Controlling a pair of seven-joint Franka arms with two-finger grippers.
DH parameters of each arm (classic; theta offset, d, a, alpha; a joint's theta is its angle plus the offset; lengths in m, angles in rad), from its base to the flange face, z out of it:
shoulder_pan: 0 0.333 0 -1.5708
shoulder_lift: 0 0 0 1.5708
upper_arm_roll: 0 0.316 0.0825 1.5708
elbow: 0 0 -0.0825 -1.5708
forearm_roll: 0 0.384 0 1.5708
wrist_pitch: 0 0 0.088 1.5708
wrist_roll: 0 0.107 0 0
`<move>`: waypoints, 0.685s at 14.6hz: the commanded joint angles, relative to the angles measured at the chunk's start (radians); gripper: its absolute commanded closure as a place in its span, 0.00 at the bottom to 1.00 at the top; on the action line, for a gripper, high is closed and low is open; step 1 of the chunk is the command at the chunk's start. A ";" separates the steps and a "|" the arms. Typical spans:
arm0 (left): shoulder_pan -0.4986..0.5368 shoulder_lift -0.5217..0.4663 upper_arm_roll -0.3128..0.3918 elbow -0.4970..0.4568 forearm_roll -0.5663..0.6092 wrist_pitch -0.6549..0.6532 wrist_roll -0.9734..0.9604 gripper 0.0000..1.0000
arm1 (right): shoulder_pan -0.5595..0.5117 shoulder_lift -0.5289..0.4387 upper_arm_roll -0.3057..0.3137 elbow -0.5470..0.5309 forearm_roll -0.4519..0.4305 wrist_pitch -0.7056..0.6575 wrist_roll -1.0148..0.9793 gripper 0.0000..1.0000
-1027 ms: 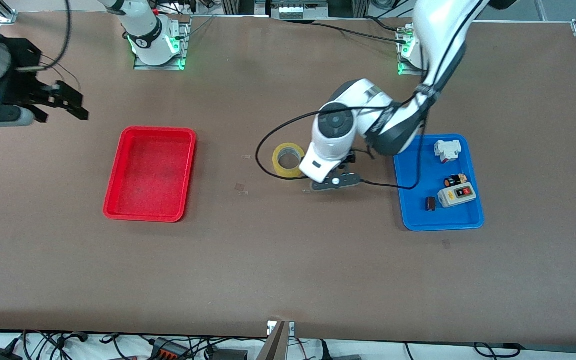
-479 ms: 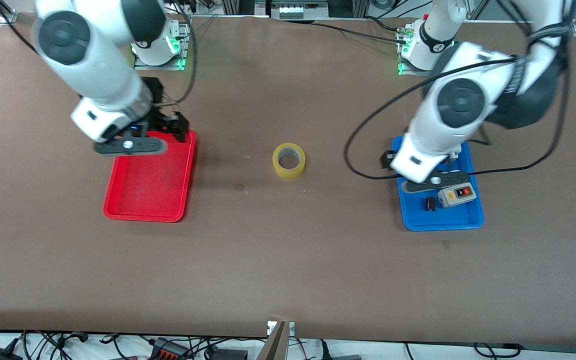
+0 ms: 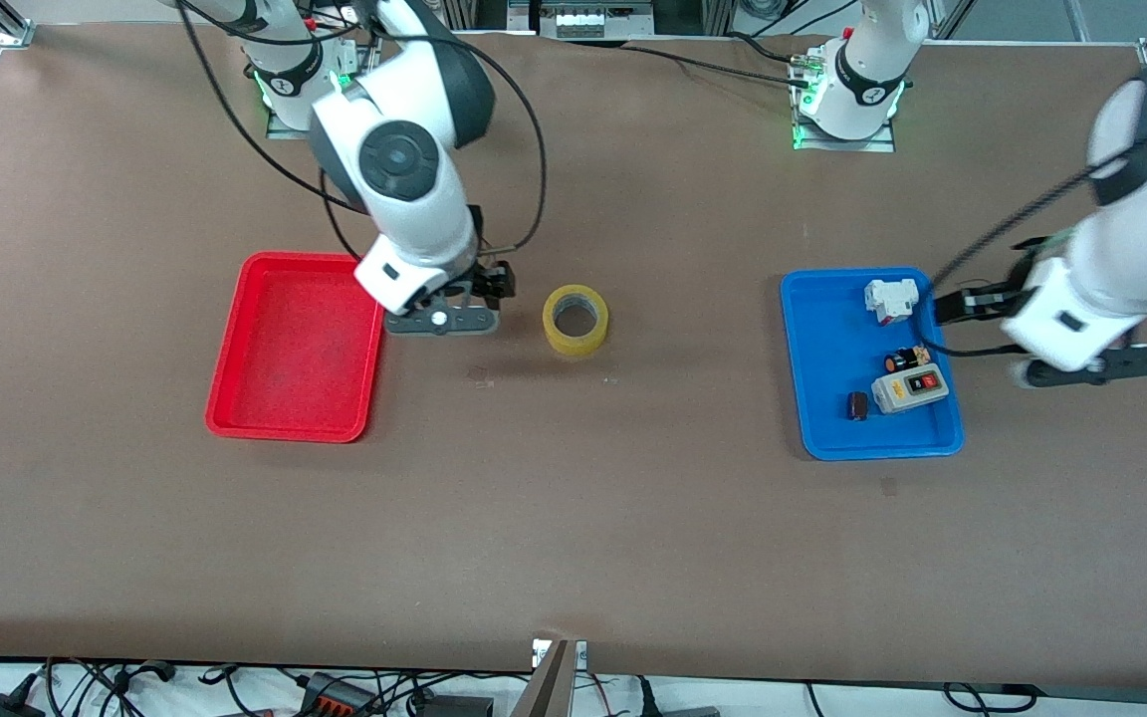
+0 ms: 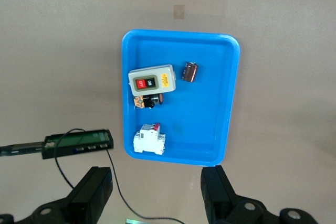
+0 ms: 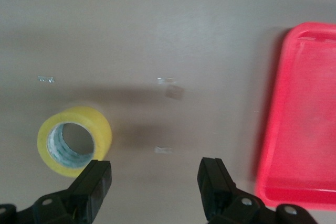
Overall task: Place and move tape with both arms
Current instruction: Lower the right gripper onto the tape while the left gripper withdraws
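The roll of yellowish packing tape lies flat on the bare desk, hole upward, about midway between the red tray and the blue tray and touching neither. In the right wrist view the tape shows a pale inner core and sits just beside one of the gripper's black fingers.

The right gripper hangs over the strip of desk between the red tray's edge and the tape, with nothing in its grasp. Its 2 fingers stand wide apart, released, with bare desk between them. The red tray is empty, and its rim fills one side of the right wrist view.

The left gripper hangs over the desk just outside the blue tray, toward the left arm's end of the desk. It too is spread wide and carries nothing; its 2 fingers frame the blue tray from above.

The blue tray holds 4 small parts: a grey switch box with a red button, a white circuit breaker, a small dark cylinder, and a small black and orange part beside the switch box.

A few small scraps of clear tape stick to the desk near the roll.
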 commanded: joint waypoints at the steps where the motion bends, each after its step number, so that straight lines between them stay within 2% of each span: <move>1: 0.030 -0.059 0.067 0.004 -0.051 -0.023 0.152 0.00 | 0.046 0.070 -0.009 0.007 0.004 0.081 0.057 0.02; 4: -0.130 -0.133 0.305 -0.018 -0.169 -0.026 0.201 0.00 | 0.085 0.130 -0.009 0.007 0.004 0.159 0.089 0.02; 5: -0.196 -0.165 0.363 -0.047 -0.187 -0.024 0.203 0.00 | 0.097 0.148 -0.009 0.007 0.004 0.182 0.107 0.02; 7: -0.230 -0.232 0.384 -0.129 -0.189 -0.007 0.206 0.00 | 0.123 0.179 -0.009 0.007 0.004 0.205 0.117 0.02; 9: -0.273 -0.309 0.387 -0.233 -0.188 0.063 0.205 0.00 | 0.128 0.204 -0.008 0.006 0.004 0.220 0.115 0.02; 10: -0.275 -0.316 0.385 -0.234 -0.186 0.065 0.205 0.00 | 0.140 0.218 -0.008 0.006 0.002 0.236 0.115 0.02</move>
